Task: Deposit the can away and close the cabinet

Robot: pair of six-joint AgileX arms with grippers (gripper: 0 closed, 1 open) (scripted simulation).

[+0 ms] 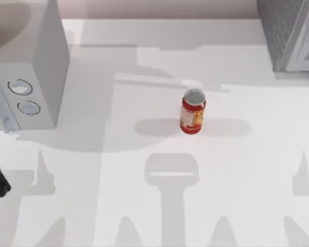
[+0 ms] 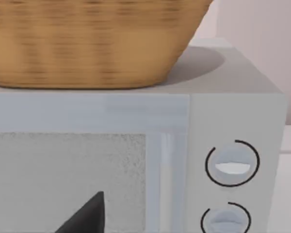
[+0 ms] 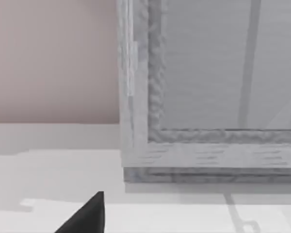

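Microwave point(image 1: 28, 67) at the table's point(image 1: 247, 170) left, wicker basket point(image 2: 87, 43) on top.

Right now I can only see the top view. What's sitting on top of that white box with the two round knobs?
Observer: A woven tan basket sits on top of that microwave; the left wrist view shows it.
Operator: And the grey thing in the far right corner?
Observer: That is the cabinet. The right wrist view shows its front, a pale panel inside a rough grey frame, standing on the table.
Operator: Does the microwave have a window?
Observer: Yes, the left wrist view shows a speckled grey window beside the knobs.
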